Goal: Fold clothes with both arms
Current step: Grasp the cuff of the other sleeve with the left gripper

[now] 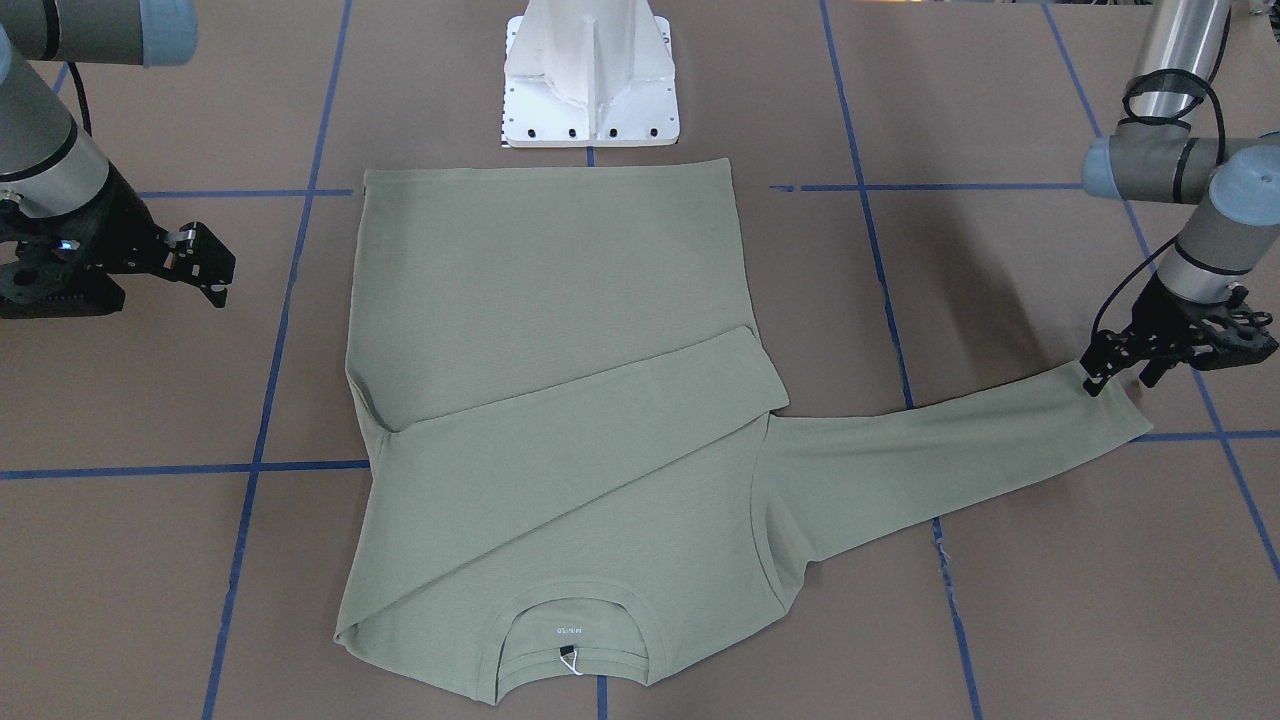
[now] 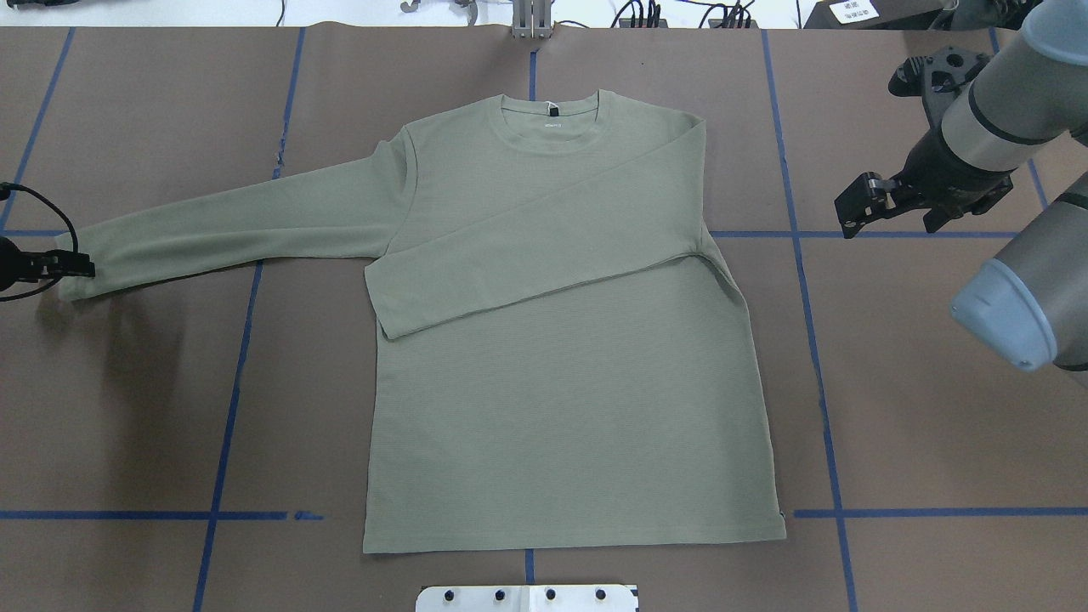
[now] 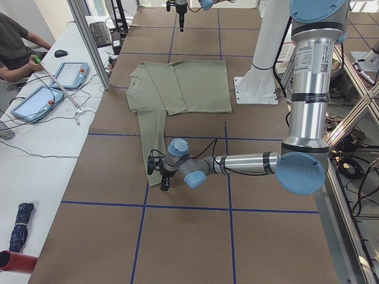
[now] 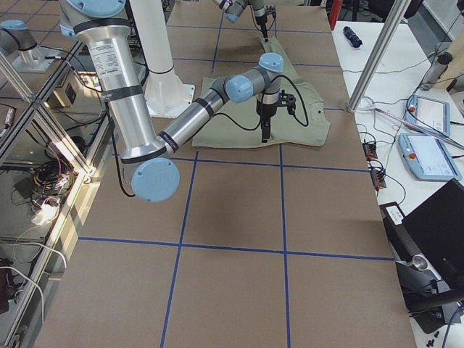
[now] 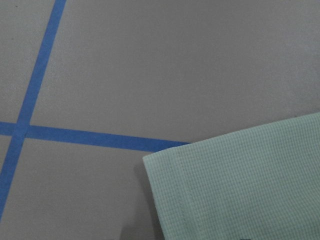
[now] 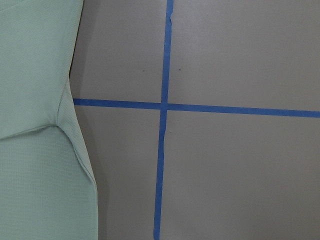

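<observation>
The olive-green shirt (image 2: 561, 382) lies flat on the brown table, collar away from the robot. One sleeve (image 2: 544, 255) is folded across the chest. The other sleeve (image 2: 229, 229) stretches straight out to the robot's left. My left gripper (image 1: 1120, 380) is right at that sleeve's cuff (image 5: 240, 190), fingers pointing down and apart; the cuff lies flat on the table. My right gripper (image 2: 854, 206) hangs open and empty off the shirt's other side, level with the shoulder. In the right wrist view only the shirt's side edge (image 6: 35, 100) shows.
The white pedestal (image 1: 590, 80) stands just behind the shirt's hem. Blue tape lines (image 6: 162, 150) grid the brown table cover. A side table with tablets (image 3: 68, 74) and a seated person (image 3: 15, 47) is past the table's far edge.
</observation>
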`<state>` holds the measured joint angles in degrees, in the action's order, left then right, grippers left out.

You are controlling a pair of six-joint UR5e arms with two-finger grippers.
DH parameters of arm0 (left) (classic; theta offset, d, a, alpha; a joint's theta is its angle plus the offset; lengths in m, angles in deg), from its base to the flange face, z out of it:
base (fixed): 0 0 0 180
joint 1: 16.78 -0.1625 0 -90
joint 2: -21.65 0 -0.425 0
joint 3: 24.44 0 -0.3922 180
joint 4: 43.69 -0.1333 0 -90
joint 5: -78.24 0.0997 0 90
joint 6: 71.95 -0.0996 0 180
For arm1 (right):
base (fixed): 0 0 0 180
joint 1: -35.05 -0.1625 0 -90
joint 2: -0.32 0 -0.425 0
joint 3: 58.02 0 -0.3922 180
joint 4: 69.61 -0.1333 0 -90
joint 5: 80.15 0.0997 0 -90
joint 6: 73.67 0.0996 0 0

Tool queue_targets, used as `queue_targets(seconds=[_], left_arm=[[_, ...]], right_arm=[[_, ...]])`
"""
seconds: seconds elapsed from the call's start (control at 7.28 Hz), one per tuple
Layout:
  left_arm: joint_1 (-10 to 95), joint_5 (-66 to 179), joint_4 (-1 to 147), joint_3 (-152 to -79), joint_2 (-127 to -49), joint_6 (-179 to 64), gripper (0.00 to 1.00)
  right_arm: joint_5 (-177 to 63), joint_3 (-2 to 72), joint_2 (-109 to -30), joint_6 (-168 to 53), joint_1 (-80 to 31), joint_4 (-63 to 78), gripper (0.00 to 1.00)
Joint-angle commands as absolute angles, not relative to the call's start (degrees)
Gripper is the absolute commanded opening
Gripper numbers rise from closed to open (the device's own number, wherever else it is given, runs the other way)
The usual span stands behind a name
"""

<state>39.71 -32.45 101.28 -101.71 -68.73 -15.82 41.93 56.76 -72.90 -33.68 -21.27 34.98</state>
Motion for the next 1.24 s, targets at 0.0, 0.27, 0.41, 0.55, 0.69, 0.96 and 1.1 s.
queue_targets(seconds=[0.0,0.27,0.41,0.55,0.69,0.96,1.1], left_arm=[[39.6,-32.4,101.2,-101.6,-68.8,-15.6,0.81],[39.5,-32.5,101.3,-101.5,-68.8,-14.9,0.58],[39.5,-32.4,101.4,-101.9,-68.8,-14.2,0.35],[39.5,-32.3,101.4,-102.0,-68.8,-14.1,0.17],[39.5,-32.2,101.4,-102.2,-68.8,-14.2,0.07],[39.6,-32.4,101.1,-104.2,-68.6,-14.0,0.0],[39.6,-32.7,100.7,-106.2,-68.4,-13.9,0.0]], right_arm=[[41.9,56.8,-72.9,-33.7,-21.5,35.0,1.0],[41.9,56.8,-72.7,-33.7,-21.5,35.0,1.0],[41.9,56.8,-72.9,-33.7,-21.5,35.0,1.0],[41.9,56.8,-72.9,-33.7,-21.5,35.0,1.0],[41.9,56.7,-72.9,-33.7,-21.5,35.0,1.0],[41.8,56.6,-72.9,-33.7,-21.5,35.0,1.0],[41.9,56.6,-72.9,-33.7,-21.6,35.0,1.0]])
